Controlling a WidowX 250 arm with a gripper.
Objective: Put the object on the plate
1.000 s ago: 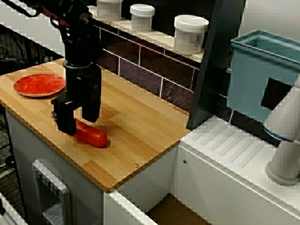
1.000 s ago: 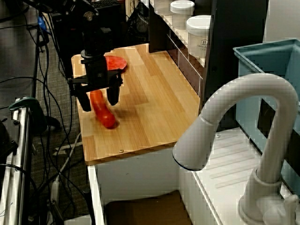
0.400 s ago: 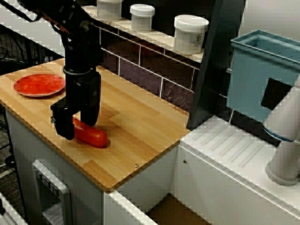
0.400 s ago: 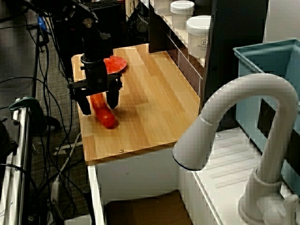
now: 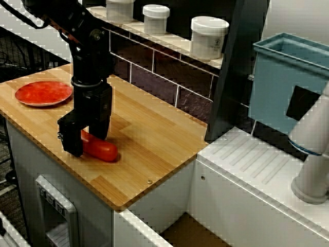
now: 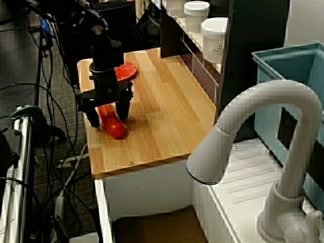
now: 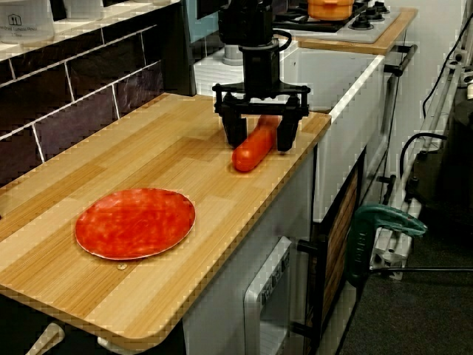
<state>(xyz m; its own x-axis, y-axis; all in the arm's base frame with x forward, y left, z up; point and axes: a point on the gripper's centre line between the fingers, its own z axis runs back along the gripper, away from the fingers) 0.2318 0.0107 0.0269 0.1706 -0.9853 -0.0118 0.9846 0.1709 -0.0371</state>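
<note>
The object, a glossy red sausage (image 5: pixel 102 150) (image 6: pixel 114 127) (image 7: pixel 251 150), lies on the wooden counter (image 5: pixel 154 139) near its front edge. My black gripper (image 5: pixel 86 138) (image 6: pixel 108 115) (image 7: pixel 261 135) points straight down over the sausage's middle. It is open, with one finger on each side of the middle, low near the wood. In the view from the plate end the fingers (image 7: pixel 235 134) stand apart from the sausage. The flat red plate (image 5: pixel 43 93) (image 6: pixel 124 70) (image 7: pixel 135 222) sits empty at the counter's other end.
White lidded jars (image 5: pixel 209 37) line a ledge above the tiled back wall. A blue bin (image 5: pixel 288 82) and a white faucet (image 6: pixel 263 152) stand past the counter's end. The sausage lies close to the counter's front edge (image 7: pixel 295 159).
The gripper has come down from above the sausage, so its open fingers now straddle it. Sausage and plate have not moved.
</note>
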